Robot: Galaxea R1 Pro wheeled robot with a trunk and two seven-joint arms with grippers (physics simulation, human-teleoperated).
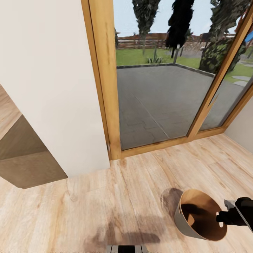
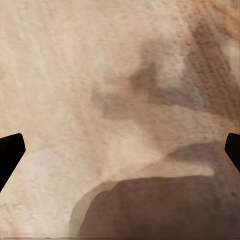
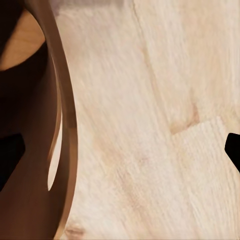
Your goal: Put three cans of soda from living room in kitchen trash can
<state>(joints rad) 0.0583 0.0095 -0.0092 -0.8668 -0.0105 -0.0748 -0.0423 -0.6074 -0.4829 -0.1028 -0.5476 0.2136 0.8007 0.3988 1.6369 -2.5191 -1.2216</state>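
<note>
Hovering right pincer (image 1: 222,218) at bin (image 1: 182,219) rim, fingers spread, empty; we judge it placed for drop. Left pincer (image 2: 120,150) spread over floor (image 1: 116,196).

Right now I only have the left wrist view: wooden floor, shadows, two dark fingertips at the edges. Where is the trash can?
Observer: In the head view the tash can stands on the wooden floor at the robot's front right, near the glass door.
Operator: Is the right gripper near it?
Observer: Yes. The right gripper sits at the bin's rim on its right side; the right wrist view has the rim and oval handle cut-out beside one finger.
Operator: Is that gripper carrying a can?
Observer: No. Its fingers are spread wide with nothing between them, just bin wall and floor.
</note>
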